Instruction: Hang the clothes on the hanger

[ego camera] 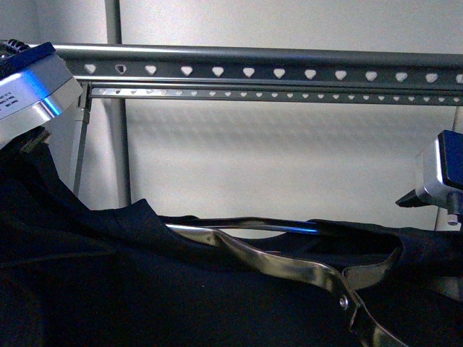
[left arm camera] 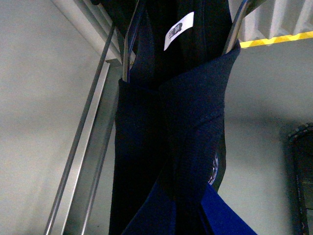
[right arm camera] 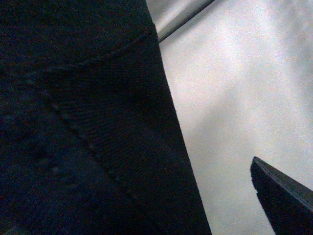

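A black knit T-shirt [ego camera: 108, 289] hangs in soft folds below the grey metal rack [ego camera: 275, 73]. The rack's long flat rails are punched with a row of heart-shaped holes. The cloth drapes over a curved, shiny chrome bar [ego camera: 289, 264] with a rivet.

In the left wrist view, the shirt's ribbed collar [left arm camera: 195, 98] and a white label [left arm camera: 178, 30] hang between thin metal rods. The left arm's silver housing [ego camera: 32, 90] sits above the shirt's left end, but whether the left gripper holds anything cannot be told.

No fingertip of the right gripper [right arm camera: 282, 198] shows, only dark cloth with a stitched seam. Its grip cannot be told.
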Controlling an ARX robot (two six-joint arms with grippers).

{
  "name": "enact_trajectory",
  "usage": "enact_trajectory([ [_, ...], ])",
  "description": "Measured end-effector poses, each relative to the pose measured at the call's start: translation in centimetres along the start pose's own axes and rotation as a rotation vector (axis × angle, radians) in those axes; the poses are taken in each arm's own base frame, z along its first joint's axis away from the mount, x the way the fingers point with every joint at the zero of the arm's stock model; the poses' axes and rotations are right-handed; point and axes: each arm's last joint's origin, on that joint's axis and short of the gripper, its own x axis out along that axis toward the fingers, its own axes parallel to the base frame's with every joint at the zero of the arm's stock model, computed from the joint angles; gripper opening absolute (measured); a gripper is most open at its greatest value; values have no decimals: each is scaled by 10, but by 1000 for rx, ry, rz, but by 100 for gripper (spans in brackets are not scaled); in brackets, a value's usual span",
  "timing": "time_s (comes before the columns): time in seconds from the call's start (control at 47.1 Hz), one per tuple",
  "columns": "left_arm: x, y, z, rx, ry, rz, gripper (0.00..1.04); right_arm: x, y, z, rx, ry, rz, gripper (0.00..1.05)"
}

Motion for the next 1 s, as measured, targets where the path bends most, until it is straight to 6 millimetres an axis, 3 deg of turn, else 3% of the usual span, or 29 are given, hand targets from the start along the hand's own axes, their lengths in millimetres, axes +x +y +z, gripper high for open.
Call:
enact_trajectory([
  [0.276,0,0,0,0,0,0,5,9,-4,-6,70,-33,-32,35],
  [0.361,0,1,1,4,-16,-2,22,6,3,-15,97,-38,-18,19],
  [0.594,-1,3,3,14,-26,2,64,4,43,-59,184,52,100,9],
  [0.721,-1,3,3,14,-27,2,89,1,44,-78,269,88,62,9],
  [0.785,0,3,1,14,-32,43,96,-2,41,-80,308,94,41,9],
  [0.827,1,3,-4,-13,-9,160,100,-4,40,-81,338,96,30,9],
  [0.912,2,7,-12,-173,-33,397,98,-8,34,-80,430,107,14,9],
  [0.997,-16,31,-6,-521,-190,723,98,-18,23,-70,544,129,-5,9],
])
